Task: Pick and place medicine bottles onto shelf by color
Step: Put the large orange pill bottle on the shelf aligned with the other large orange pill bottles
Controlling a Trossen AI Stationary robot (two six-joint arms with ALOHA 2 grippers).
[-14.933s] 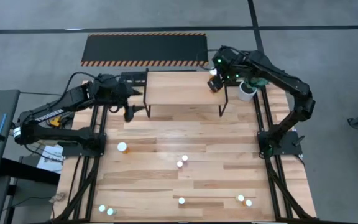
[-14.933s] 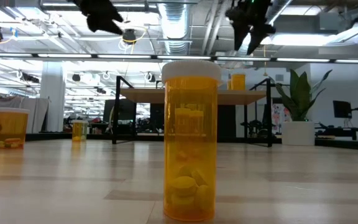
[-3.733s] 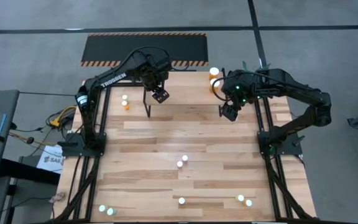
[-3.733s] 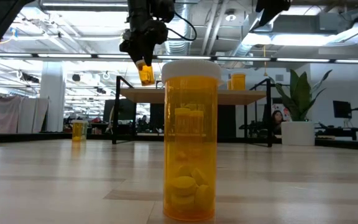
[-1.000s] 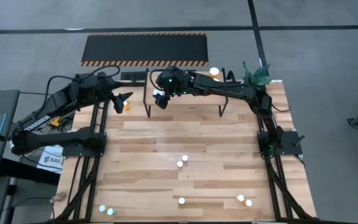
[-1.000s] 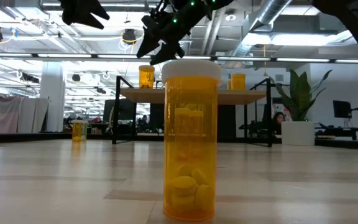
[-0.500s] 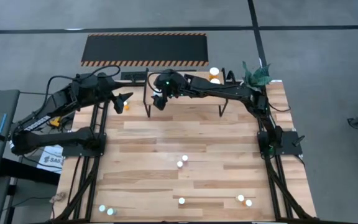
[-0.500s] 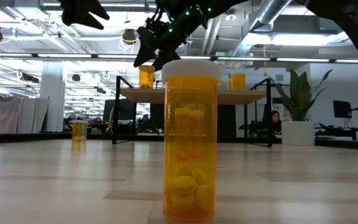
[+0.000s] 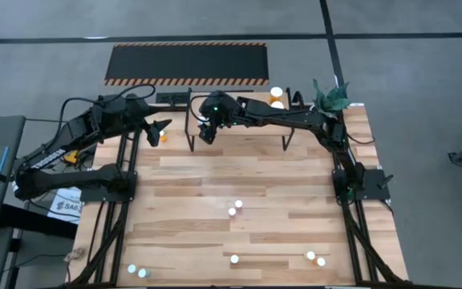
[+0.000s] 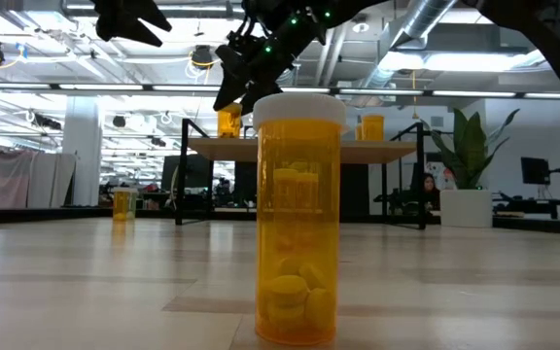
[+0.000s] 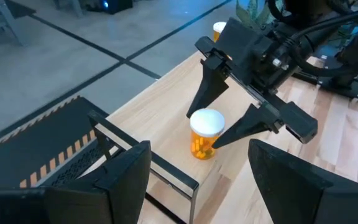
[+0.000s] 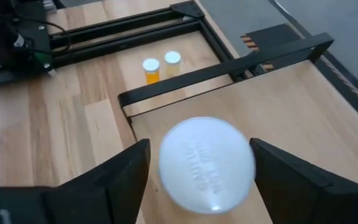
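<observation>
striped black mat (image 9: 188, 63), potted plant (image 10: 467, 165) (white pot)

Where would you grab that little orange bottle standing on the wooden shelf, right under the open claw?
Around its orange body just below the white cap, coming down at a slant. The orange bottle stands upright on the shelf, so its round sides are free all around. The right gripper is open with one finger either side of it, already lined up. The left gripper waits off the shelf's end.
</observation>
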